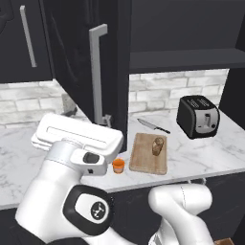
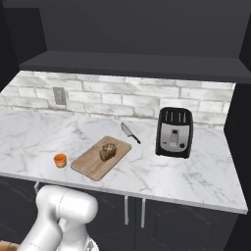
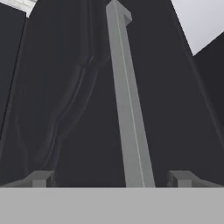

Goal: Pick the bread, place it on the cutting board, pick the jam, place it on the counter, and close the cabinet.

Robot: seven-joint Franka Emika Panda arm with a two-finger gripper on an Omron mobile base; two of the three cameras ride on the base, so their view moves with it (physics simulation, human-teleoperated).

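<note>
Fingers (image 3: 40,178) stand wide apart, holding nothing, one tip each side of the silver bar handle (image 3: 127,109) on the open cabinet (image 1: 72,62) door; bread (image 1: 158,145) sits upright on the cutting board (image 1: 143,160); jam (image 1: 118,165) rests on the white surface (image 1: 201,153) just beside the board.

The bread (image 1: 158,145) stands on the cutting board (image 1: 143,160), which lies on the tabletop (image 1: 201,153). The jam (image 1: 118,165) sits just left of the board; a knife (image 1: 153,126) lies behind it, a toaster (image 1: 197,116) to its right.
</note>
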